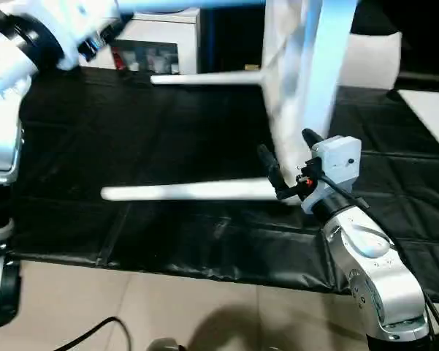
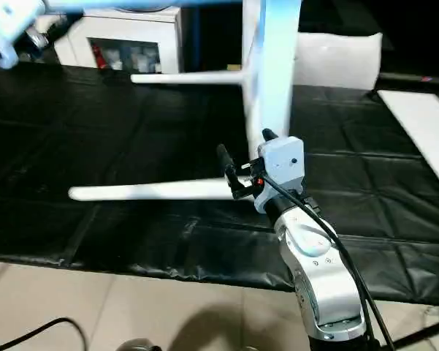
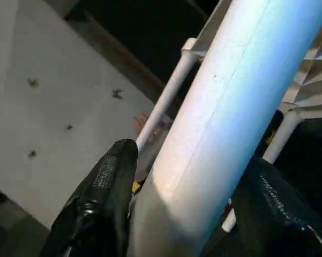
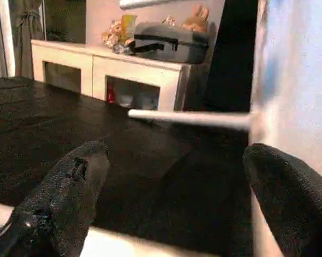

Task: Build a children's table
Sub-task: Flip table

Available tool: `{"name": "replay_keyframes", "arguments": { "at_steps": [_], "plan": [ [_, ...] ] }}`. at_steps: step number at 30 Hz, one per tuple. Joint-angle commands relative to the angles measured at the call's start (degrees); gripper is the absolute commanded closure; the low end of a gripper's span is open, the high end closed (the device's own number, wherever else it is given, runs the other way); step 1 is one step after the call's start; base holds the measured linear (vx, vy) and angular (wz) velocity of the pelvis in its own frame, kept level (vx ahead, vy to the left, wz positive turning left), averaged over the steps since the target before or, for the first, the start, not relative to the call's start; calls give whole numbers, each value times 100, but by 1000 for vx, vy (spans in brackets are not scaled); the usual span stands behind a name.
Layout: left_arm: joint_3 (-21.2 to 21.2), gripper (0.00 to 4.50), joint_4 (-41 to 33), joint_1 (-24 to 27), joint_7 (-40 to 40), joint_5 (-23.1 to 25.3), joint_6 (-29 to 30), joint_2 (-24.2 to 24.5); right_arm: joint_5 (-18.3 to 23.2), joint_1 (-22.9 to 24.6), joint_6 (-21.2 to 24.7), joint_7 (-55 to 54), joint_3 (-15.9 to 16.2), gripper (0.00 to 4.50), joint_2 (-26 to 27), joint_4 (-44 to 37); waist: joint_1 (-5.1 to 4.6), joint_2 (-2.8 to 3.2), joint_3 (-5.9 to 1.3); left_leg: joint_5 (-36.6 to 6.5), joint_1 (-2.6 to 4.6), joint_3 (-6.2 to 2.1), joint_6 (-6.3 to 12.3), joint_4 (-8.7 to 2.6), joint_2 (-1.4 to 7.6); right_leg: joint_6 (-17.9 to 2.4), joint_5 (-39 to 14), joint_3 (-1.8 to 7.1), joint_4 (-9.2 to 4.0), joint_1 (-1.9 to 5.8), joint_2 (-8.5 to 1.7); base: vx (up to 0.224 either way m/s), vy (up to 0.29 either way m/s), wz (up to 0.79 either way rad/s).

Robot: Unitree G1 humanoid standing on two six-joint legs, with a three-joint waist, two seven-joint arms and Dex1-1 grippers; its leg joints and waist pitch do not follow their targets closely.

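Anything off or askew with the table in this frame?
The children's table is tipped on its side on the black work table, top near vertical, legs sticking out sideways. The left claw grips an upper leg; the right claw stands open beside the lower leg's base. No visible damage.

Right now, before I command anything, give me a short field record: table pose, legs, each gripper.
table: top stands on edge on the black work table, legs pointing to the robot's left
legs seen: upper-far leg, lower-near leg, one at the top edge
left gripper: jaws closed around a leg
right gripper: jaws open, beside the lower-near leg's socket end, holding nothing
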Motion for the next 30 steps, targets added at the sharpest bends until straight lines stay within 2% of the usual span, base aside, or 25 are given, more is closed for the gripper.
{"name": "replay_keyframes", "arguments": {
  "at_steps": [1, 3, 7, 11, 12, 13, 18, 19, 22, 25, 30],
  "plan": [
    [651, 210, 53, -81, 343, -1044, 490, -382, -54, -56, -57, -53, -82, 15, 1, -28, -6, -58, -362, -432, -29, -112, 80, -348, 263, -301, -1447, 426, -485, 319, -540, 0, 0, 0],
    [790, 210, -22, -31, 297, -1139, 444, -421, -109, -18, -194, -195, -190, 15, 53, -21, 14, -47, -362, -502, -20, -121, 48, -361, 279, -276, -1497, 418, -493, 307, -550, 0, 0, 0],
    [1061, 210, -242, 175, 298, -1128, 527, -447, -17, 79, -344, -399, -462, 15, 219, -20, -5, -43, -358, -663, -26, -143, -6, -389, 293, -232, -1538, 408, -493, 308, -558, 0, 0, 0],
    [1463, 210, -516, 530, 455, -1301, 486, -580, 530, 314, -707, -485, -934, 15, 573, 13, -36, -78, -365, -692, -27, -144, 19, -396, 295, -178, -1513, 411, -508, 320, -565, 0, 0, 0],
    [1476, 210, -530, 548, 467, -1303, 491, -584, 570, 330, -736, -472, -953, 8, 590, 12, -34, -74, -369, -681, -24, -141, 37, -392, 291, -180, -1473, 413, -500, 320, -565, 0, 0, 0],
    [1563, 210, -634, 671, 558, -1309, 541, -612, 845, 452, -943, -365, -1081, 3, 696, -3, -42, -100, -362, -694, -42, -136, 78, -392, 295, -167, -1488, 412, -506, 322, -570, 0, 0, 0],
    [1740, 210, -830, 901, 799, -1320, 672, -728, 1344, 986, -1475, 240, -1110, 3, 773, -121, -45, -107, -354, -603, -59, -126, 182, -384, 281, -128, -1482, 406, -515, 324, -549, 0, 0, 0],
    [1782, 210, -878, 930, 832, -1313, 679, -764, 1454, 1138, -1574, 403, -1120, 3, 771, -139, -44, -109, -334, -711, -55, -121, 204, -386, 270, -64, -1779, 401, -567, 315, -556, 0, 0, 0],
    [1827, 210, -881, 930, 826, -1338, 628, -767, 1669, 1472, -1722, 773, -1099, 0, 667, -184, -40, -116, -320, -846, -51, -128, 215, -392, 252, 67, -2206, 384, -627, 310, -548, 0, 0, 0],
    [1872, 210, -871, 950, 844, -1358, 587, -759, 1791, 1669, -1900, 934, -1142, 0, 610, -127, -47, -121, -325, -879, -47, -134, 239, -391, 245, 126, -2354, 371, -660, 296, -550, 0, 0, 0],
    [1957, 210, -809, 1018, 762, -1451, 363, -727, 2037, 1608, -1740, 809, -1381, 0, 707, 78, -48, -115, -328, -860, -32, -154, 234, -406, 282, -3, -2043, 379, -626, 279, -538, 0, 0, 0]
  ]
}}
